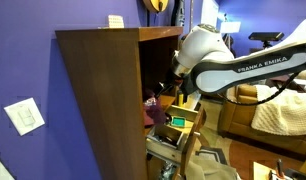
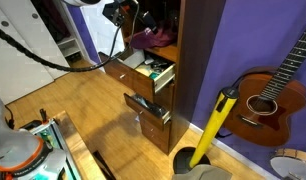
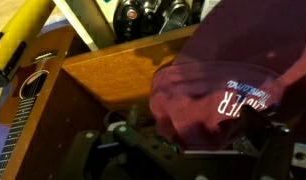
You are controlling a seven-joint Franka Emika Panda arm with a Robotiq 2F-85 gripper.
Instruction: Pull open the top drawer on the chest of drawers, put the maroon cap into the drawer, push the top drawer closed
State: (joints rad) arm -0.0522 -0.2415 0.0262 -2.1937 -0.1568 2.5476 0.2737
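The chest of drawers (image 1: 98, 95) (image 2: 193, 60) is dark brown, with an open cubby at the top. The maroon cap (image 2: 146, 39) (image 1: 150, 103) lies in that cubby. In the wrist view the maroon cap (image 3: 223, 85) shows white lettering and rests on the cubby's wooden floor (image 3: 113, 70). My gripper (image 3: 208, 145) is open, its dark fingers (image 3: 133, 140) standing either side of the cap's near edge. The top drawer (image 2: 143, 72) (image 1: 181, 122) below is pulled out, with a green and white item inside.
The lower drawer (image 2: 145, 106) (image 1: 163, 150) is also pulled out, with clutter in it. A guitar (image 2: 268, 95) and a yellow pole (image 2: 215, 125) lean on the purple wall beside the cabinet. A tan sofa (image 1: 255, 100) stands behind my arm.
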